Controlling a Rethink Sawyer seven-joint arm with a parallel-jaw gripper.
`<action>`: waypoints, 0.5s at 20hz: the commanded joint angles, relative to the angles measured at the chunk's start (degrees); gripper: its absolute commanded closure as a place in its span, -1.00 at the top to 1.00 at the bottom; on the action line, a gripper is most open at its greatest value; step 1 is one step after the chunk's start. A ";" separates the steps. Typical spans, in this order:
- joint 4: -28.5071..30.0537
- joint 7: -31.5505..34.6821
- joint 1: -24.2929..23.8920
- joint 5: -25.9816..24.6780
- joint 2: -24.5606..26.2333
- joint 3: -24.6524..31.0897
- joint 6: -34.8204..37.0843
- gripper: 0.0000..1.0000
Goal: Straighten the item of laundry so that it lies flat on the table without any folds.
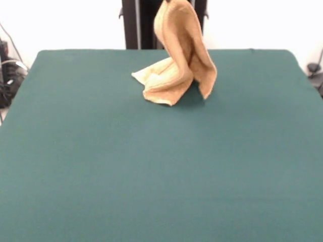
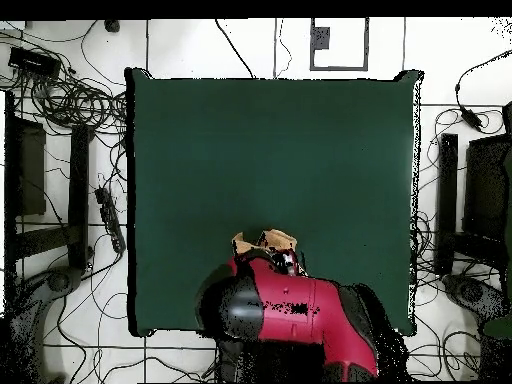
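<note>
The orange-tan towel (image 1: 177, 60) is drawn up into a tall, folded peak near the far middle of the green table (image 1: 151, 166). Its top runs out of the front view at the upper edge. Its lower part rests crumpled on the cloth, with one corner spread to the left and another hanging at the right. In the overhead view the towel (image 2: 266, 240) shows just beyond the red and black arm. My gripper (image 2: 289, 262) sits over it, mostly hidden by the arm, and holds the towel's raised top. The label is not visible.
The black pedestal (image 1: 136, 22) stands behind the table's far edge. Cables and dark equipment (image 2: 60, 110) lie on the floor on both sides of the table (image 2: 270, 130). The arm (image 2: 300, 310) overhangs the table's robot-side edge.
</note>
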 commanded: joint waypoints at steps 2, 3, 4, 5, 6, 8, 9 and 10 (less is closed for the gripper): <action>0.78 8.00 -0.31 6.28 7.45 14.02 -11.23 -1.00; 2.40 6.94 -2.08 7.40 8.10 16.91 -13.56 -1.00; 3.37 7.74 -2.23 7.46 8.26 17.21 -15.46 -1.00; 4.07 8.93 -2.08 7.58 8.81 17.55 -17.59 -1.00; 4.77 10.11 -1.93 7.70 9.36 17.89 -19.72 -1.00; 5.04 14.20 1.21 8.42 9.67 15.46 -22.19 -1.00; 4.98 16.25 3.38 9.06 9.52 13.47 -22.48 -1.00; 5.20 17.32 4.83 9.81 9.16 12.38 -22.47 -1.00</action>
